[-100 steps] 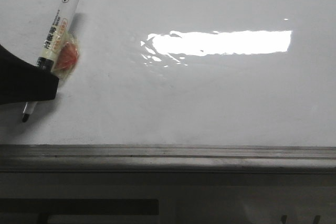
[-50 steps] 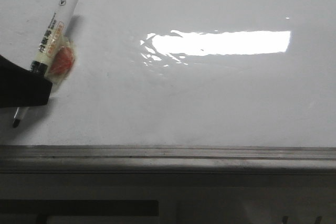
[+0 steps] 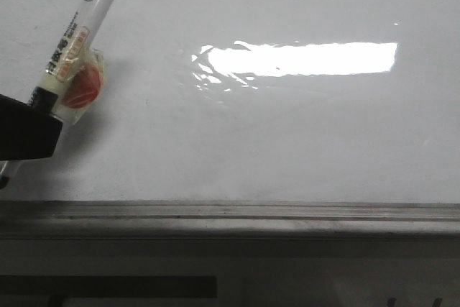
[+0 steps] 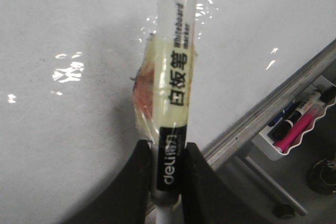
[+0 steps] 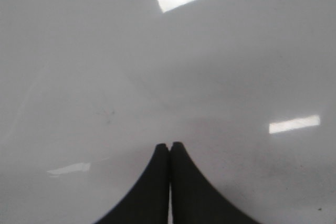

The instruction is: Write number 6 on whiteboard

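Glossy white fills the front view: the whiteboard [image 3: 287, 134] carries a bright rectangular glare patch [image 3: 302, 59] right of centre, and a grey metal ledge [image 3: 230, 215] runs along its near edge. At the far left the left pincer [image 3: 25, 134] shows as a dark block clamped on a white marker [image 3: 75, 41], which leans up and to the right with its black end uppermost; a wad of yellowish tape with a red patch [image 3: 83, 88] clings to the barrel. No drawn 6 shows on the board.

In the left wrist view, the left pincer [image 4: 169, 182] grips the marker [image 4: 176, 98] by its black band, both fingers [image 4: 134, 182] pressed against it. A white tray of markers [image 4: 299, 124] sits beyond the ledge [image 4: 273, 103].

In the right wrist view, the right pincer [image 5: 169, 166] hangs over bare board [image 5: 105, 77], its fingers closed together on nothing.
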### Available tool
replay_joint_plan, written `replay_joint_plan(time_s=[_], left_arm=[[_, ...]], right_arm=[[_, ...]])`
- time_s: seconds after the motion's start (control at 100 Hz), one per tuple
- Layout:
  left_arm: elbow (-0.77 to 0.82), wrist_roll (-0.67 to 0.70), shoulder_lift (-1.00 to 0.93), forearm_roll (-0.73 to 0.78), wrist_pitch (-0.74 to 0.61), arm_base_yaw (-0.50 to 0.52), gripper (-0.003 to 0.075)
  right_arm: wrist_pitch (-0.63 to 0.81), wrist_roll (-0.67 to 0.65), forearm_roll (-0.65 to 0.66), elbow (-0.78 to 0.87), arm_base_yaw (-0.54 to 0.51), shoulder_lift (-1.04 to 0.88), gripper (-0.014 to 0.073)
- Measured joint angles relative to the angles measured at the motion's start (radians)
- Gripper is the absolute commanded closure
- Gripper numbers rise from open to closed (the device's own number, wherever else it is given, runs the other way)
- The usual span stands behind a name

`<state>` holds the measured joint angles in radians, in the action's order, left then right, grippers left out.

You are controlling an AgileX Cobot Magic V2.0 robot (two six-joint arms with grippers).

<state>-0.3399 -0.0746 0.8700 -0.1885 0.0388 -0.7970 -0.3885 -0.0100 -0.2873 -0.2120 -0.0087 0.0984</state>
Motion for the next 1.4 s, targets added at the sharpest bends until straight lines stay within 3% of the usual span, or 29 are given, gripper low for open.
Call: replay_joint_plan(time_s=[0.26,0.62,1.08,1.17,1.34,1.4], left_arm=[[0.0,0.0,-0.002,0.05,0.01,-0.029,0.0739],[0.0,0.0,-0.002,0.188,0.016,-0.155,0.0739],[-0.017,0.0,-0.002,0.286,0.027,-0.167,0.0739],[-0.017,0.0,-0.002,0.307,0.027,-0.167,0.0739],[-0.017,0.0,-0.002,0.327,0.027,-0.167,0.0739],[-0.017,0.0,-0.002,0.332,0.027,-0.169,0.0739]], right_arm=[[-0.059,0.221,-0.083,-0.028,0.113,0.0,0.0665],[-0.081,0.491,-0.243,-0.044,0.255,0.033,0.0665],[-0.198,0.639,-0.359,-0.319,0.366,0.498,0.0662],[-0.2,0.719,-0.42,-0.353,0.422,0.576,0.0601],[-0.2,0.843,-0.484,-0.4,0.525,0.689,0.0352],[-0.2,0.856,-0.503,-0.411,0.549,0.723,0.03]])
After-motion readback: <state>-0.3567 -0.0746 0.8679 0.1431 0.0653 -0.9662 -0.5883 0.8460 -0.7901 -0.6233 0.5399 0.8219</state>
